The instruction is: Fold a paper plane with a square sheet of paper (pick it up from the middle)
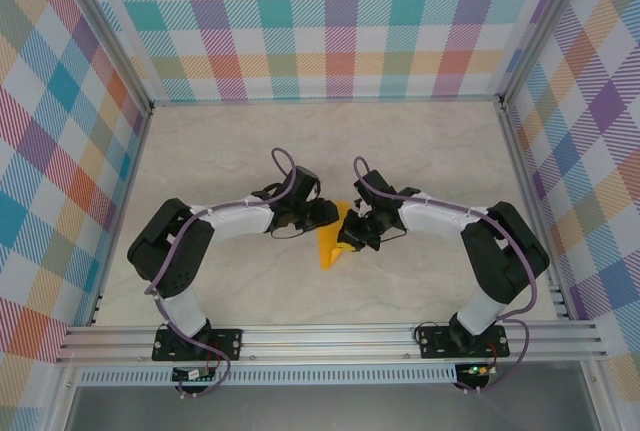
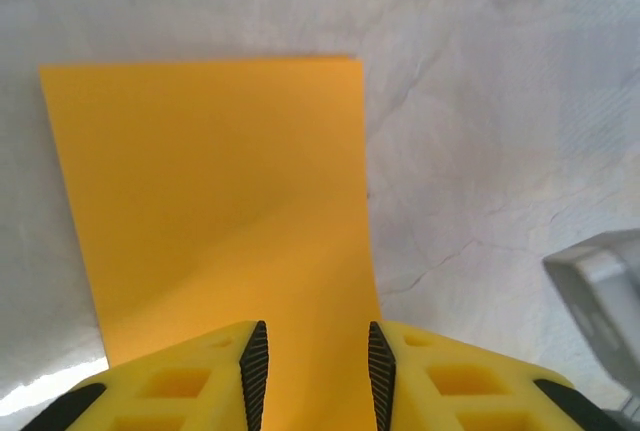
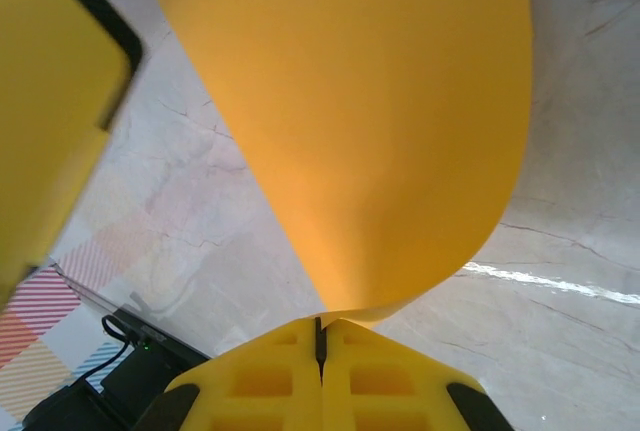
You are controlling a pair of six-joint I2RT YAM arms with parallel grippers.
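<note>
The square sheet of paper, plain orange-yellow, sits at the table's middle between both arms. In the right wrist view the sheet curves up off the table, and my right gripper is shut on its near edge, jaws pressed together. In the top view the right gripper is at the sheet's right side. My left gripper is open, its ribbed pads apart over the sheet, which passes under the gap. From above, the left gripper meets the sheet's upper left.
The marble-look tabletop is walled by checked panels at the back and both sides. An aluminium rail carries both arm bases at the near edge. A grey piece juts in at the right in the left wrist view.
</note>
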